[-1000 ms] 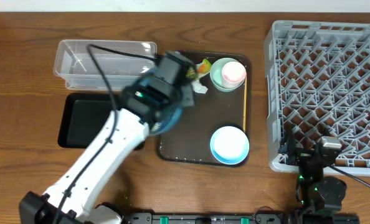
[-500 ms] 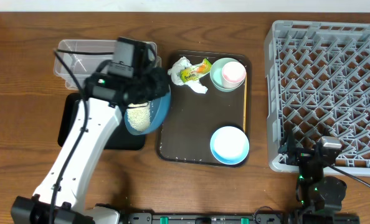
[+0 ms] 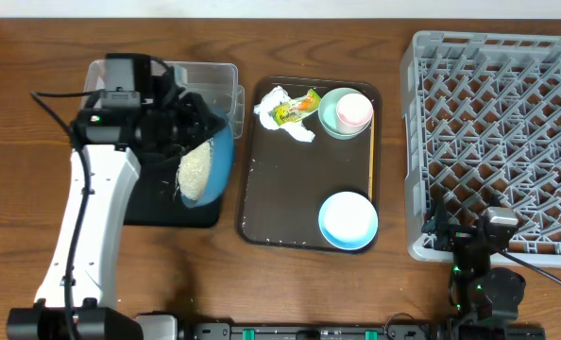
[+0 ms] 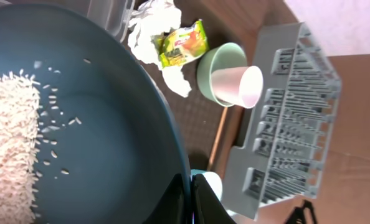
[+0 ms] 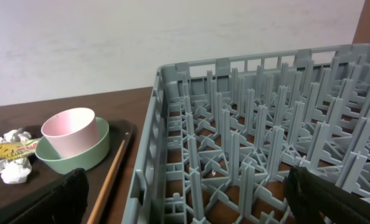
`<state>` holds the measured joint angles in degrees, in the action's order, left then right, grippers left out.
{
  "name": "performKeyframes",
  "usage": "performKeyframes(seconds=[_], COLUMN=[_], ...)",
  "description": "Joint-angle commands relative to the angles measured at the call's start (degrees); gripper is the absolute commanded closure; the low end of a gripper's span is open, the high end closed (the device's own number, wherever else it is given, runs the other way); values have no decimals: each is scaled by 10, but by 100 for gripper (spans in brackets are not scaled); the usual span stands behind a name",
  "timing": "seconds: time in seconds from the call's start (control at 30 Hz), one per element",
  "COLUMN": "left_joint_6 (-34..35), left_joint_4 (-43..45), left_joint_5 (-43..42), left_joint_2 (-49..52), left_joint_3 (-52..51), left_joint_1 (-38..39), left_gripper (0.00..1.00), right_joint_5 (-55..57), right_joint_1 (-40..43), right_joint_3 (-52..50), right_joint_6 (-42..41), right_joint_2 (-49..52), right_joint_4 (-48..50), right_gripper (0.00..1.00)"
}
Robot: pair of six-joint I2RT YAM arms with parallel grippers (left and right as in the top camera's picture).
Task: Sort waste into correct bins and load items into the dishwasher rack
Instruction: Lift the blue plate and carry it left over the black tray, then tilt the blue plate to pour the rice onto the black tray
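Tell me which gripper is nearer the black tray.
Left. The left gripper holds the blue bowl over the black tray; the right gripper sits far off beside the rack.

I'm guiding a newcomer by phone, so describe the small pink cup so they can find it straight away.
Find the large brown rectangular serving tray in the middle of the wooden table. In its far right corner a mint green bowl holds the small pink cup. It is the only pink thing there; the light blue bowl on the same tray is empty.
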<state>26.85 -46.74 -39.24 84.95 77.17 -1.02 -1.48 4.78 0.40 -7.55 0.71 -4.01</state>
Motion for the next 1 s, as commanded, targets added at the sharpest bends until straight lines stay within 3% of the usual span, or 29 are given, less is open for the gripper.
performKeyframes(seconds=[0.0, 0.2, 0.43, 0.6, 0.97], left_joint_6=[-18, -21, -43, -50, -108], left_joint_4=[-2, -8, -8, -10, -10], left_joint_5=[-66, -95, -211, -248, -334], left_joint_2=[-15, -15, -15, -15, -15], left_joint_3=[-9, -13, -16, -44, -91], left_joint_1=[-21, -51, -100, -144, -236], left_gripper=[94, 94, 94, 94, 94], right_joint_5=[4, 4, 4, 4, 4], right_joint_1=[-14, -14, -14, -14, -14], right_joint_3=[-1, -1, -1, -1, -1], right_joint_6=[6, 6, 6, 6, 6], right_joint_2=[-3, -3, -3, -3, -3], right_joint_4=[-2, -2, -2, -2, -2], right_gripper=[1, 1, 1, 1, 1])
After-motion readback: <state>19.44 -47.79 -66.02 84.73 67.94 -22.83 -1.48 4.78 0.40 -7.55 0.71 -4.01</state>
